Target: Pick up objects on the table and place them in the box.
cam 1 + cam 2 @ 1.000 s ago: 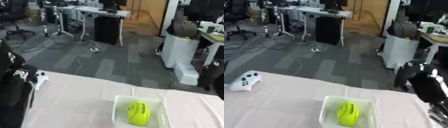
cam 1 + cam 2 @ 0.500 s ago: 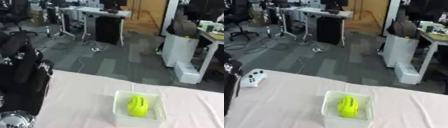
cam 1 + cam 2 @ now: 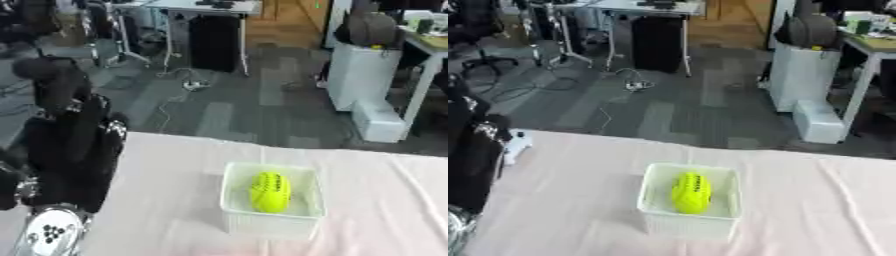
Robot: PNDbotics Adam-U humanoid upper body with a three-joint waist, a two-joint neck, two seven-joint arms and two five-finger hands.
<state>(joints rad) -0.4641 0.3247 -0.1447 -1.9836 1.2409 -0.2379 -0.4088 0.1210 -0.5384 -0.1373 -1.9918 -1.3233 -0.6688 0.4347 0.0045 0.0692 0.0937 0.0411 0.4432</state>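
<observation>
Box (image 3: 689, 220) sits near the middle of the desk (image 3: 815, 210), a little toward the near edge, white and open-topped. A yellow ball (image 3: 691, 192), round, already lies inside it.

One more object shows: a white thing (image 3: 518, 142) at the far left edge of the desk in the right eye view, partly hidden behind the robot's arm. Shape hard to make out.

Left arm (image 3: 74, 145) rises big and black at the left side of the desk, blurred. The left robot hand shows in the left eye view, but whether it is open or closed — cannot tell. Nothing visibly held. Right robot hand shows in neither view.

Step, as I judge it: one object is boxed and the left arm is between picks, lined up on the left side near the white thing. Box has plenty of room beside the ball.

Next move likely calls for bringing the left robot hand down over the white thing at the left edge, closing on it, then carrying it right to the box and dropping it next to the ball.
</observation>
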